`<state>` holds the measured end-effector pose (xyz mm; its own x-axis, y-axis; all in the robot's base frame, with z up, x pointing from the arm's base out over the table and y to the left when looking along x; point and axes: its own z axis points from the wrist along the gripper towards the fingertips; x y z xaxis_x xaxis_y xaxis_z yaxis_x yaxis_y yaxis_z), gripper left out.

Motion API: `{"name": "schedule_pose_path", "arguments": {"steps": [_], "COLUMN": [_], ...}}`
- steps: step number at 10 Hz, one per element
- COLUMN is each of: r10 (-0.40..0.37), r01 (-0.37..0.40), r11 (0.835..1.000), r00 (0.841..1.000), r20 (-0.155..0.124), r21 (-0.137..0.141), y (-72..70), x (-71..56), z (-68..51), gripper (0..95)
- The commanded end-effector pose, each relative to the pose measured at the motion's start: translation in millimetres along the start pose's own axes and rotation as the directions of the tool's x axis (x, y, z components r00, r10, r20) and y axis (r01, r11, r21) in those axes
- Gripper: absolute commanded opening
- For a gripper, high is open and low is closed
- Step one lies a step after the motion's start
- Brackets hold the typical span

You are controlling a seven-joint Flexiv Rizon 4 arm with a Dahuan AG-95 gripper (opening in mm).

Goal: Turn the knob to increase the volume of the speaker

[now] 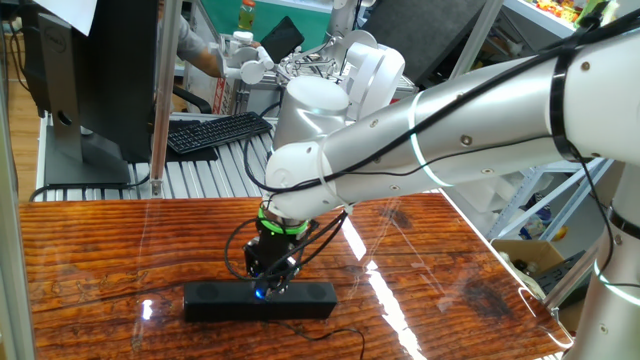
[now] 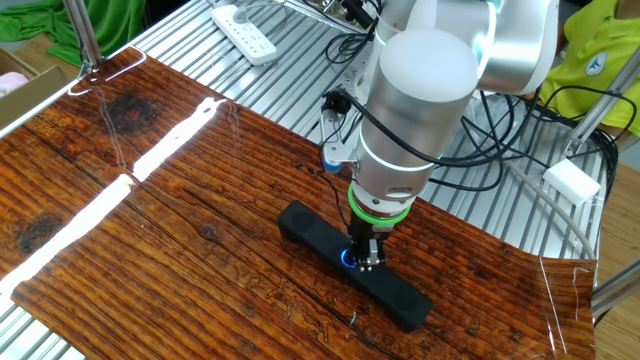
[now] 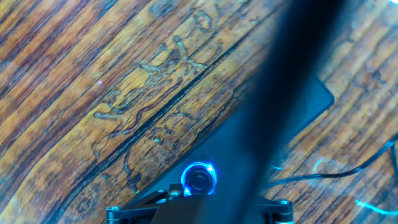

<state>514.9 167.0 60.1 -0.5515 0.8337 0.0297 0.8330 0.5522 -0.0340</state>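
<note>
We see a glossy, dark-grained wooden bench [image 1: 120, 270] with streaks of glare across it, bordered by a ribbed metal surface [image 2: 200, 40].

The knob [image 3: 199, 179] sits at the middle of the speaker [image 1: 215, 302], ringed in blue light. In the hand view it lies at the bottom edge, partly behind the pincer's dark body, and a blurred dark bar crossing the picture hides much of the speaker's length. The speaker lies flat on the bench near its front edge in one fixed view, and slantwise in the other fixed view, one end towards the bench's corner. A thin cable [image 3: 339, 175] trails from it over the wood.

The pincer [image 2: 362, 258] points straight down onto the knob. In both fixed views its tips sit right at the blue glow, drawn in narrow about the knob, so we read it as pinching the knob, though the contact itself is too small and dark to make out. Above it we see a green band [image 2: 378, 212] and the white arm [image 1: 450, 140], which fills much of one fixed view and hides the bench behind it.

Beyond the bench stand a black keyboard [image 1: 215, 132] and a monitor [image 1: 90, 80] cut off by the frame; a white power strip [image 2: 245, 35] lies on the ribbed metal.
</note>
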Motion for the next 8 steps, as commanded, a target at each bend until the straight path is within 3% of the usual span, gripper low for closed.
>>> {"name": "schedule_pose_path", "arguments": {"steps": [1, 8], "r10": [0.024, 0.137], "r01": [-0.024, -0.137], "r11": [1.0, 0.991], "r00": [1.0, 0.991], "r20": [-0.004, -0.003], "r21": [-0.001, -0.002], "y": [-1.4, -1.3], "x": [-0.5, -0.6], "z": [16.7, 16.7], "gripper": [0.0, 0.0]}}
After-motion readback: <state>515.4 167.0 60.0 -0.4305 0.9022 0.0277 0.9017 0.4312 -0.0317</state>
